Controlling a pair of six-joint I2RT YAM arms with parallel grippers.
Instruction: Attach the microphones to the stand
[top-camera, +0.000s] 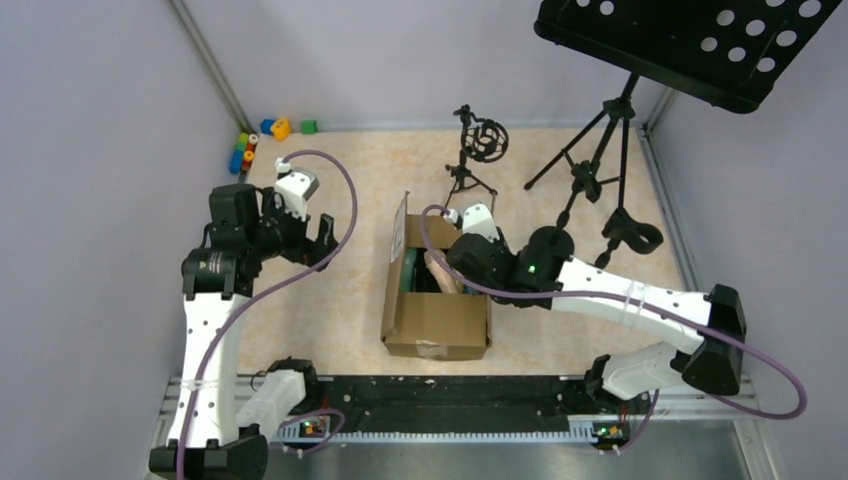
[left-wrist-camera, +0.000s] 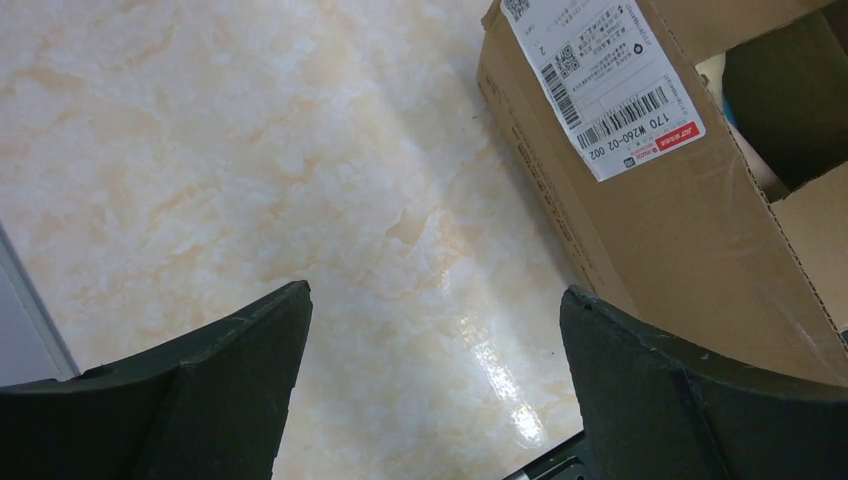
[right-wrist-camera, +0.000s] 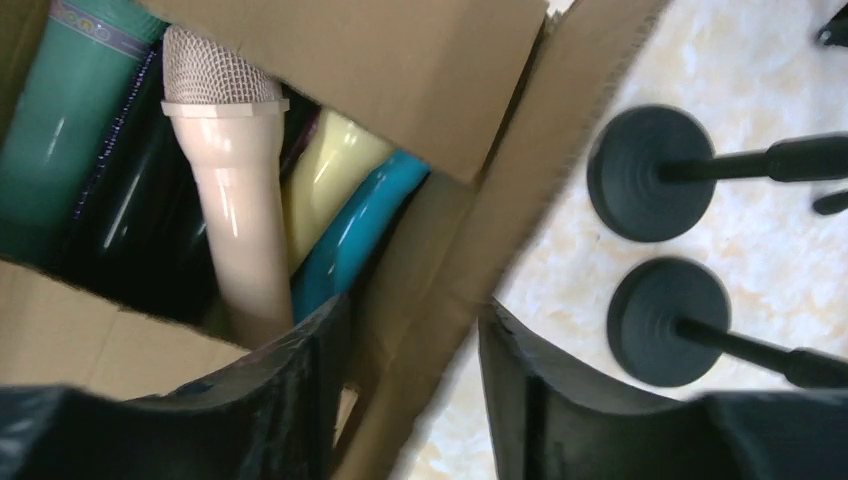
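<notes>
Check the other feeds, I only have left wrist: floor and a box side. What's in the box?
Observer: Several mics packed side by side; a peach mic shows its grey mesh head.
Operator: Where's the right gripper?
Observer: The right gripper is at the box opening, jaws apart, seemingly astride a cardboard wall next to the peach mic.
Operator: Any stand close?
Observer: A small stand with a ring mount is just beyond the box, no mic in it.
</notes>
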